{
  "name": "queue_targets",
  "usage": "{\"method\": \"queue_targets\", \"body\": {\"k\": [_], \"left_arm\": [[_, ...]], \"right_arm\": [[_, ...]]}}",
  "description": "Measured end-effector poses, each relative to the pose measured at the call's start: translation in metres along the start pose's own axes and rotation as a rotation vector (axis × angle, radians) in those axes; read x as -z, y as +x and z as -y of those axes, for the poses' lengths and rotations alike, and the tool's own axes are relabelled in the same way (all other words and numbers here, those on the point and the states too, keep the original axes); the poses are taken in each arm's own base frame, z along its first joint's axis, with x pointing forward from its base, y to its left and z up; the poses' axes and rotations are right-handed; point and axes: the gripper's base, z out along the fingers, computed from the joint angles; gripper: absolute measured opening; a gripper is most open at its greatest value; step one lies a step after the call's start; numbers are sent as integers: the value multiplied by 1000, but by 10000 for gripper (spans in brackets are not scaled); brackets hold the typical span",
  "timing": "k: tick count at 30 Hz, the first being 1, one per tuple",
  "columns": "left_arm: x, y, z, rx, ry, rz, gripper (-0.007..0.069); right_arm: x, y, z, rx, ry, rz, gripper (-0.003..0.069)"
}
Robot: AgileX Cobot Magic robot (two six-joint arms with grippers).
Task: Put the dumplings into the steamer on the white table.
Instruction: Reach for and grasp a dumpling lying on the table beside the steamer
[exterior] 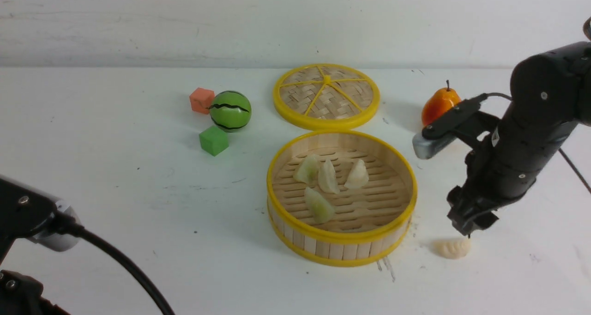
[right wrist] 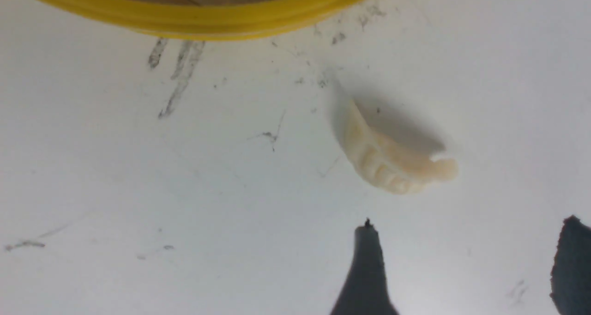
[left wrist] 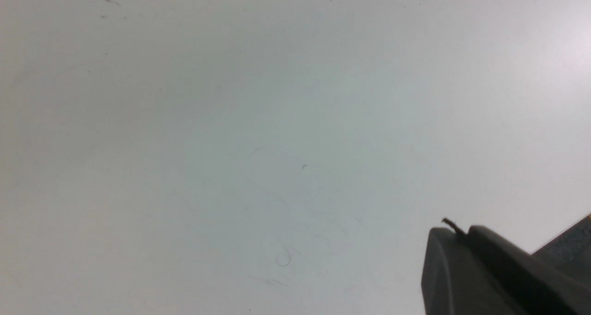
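Note:
The steamer [exterior: 286, 213] stands on the white table [exterior: 115, 190] at the middle. Two greenish dumplings [exterior: 307, 168] [exterior: 318, 205] and two cream-white ones [exterior: 328, 176] [exterior: 358, 175] lie on its slatted floor. One cream-white dumpling [exterior: 453, 248] lies on the table right of the steamer; it also shows in the right wrist view [right wrist: 392, 160]. My right gripper [exterior: 468, 229] hangs just above this dumpling, open and empty [right wrist: 468, 241]. The steamer's yellow rim [right wrist: 198, 19] shows there too. My left gripper [left wrist: 455, 229] is shut and empty over bare table.
The woven lid [exterior: 326, 95] lies flat behind the steamer. An orange pear [exterior: 438, 105] stands behind my right arm. A watermelon ball [exterior: 230, 111], an orange cube [exterior: 202, 99] and a green cube [exterior: 213, 140] sit at the back left. My left arm [exterior: 27, 218] is at the lower left.

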Motion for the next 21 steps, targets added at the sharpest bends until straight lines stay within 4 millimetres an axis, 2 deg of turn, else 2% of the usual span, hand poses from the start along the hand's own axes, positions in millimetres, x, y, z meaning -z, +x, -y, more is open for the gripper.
{"method": "queue_targets", "body": {"k": [4,6,7,13,14,17,21], "left_arm": [[0,0,0,0,-1,-3,29],[0,1,0,0,-1,-6,29],[0,1,0,0,-1,-9,31],[0,1,0,1,-3,-16,36],[0,2,0,1,-3,-17,35],[0,2,0,1,-3,-17,35],[0,2,0,1,-3,-18,36]], "right_arm": [[-20,-4,1,203,-6,-8,506],[-26,-4,1,248,-13,-20,506],[-37,-4,1,308,-28,-45,506],[-66,0,-2,427,-91,-122,501],[-74,1,-3,442,-106,-140,490],[-82,2,-4,441,-120,-157,452],[-83,3,-5,417,-135,-163,332]]}}
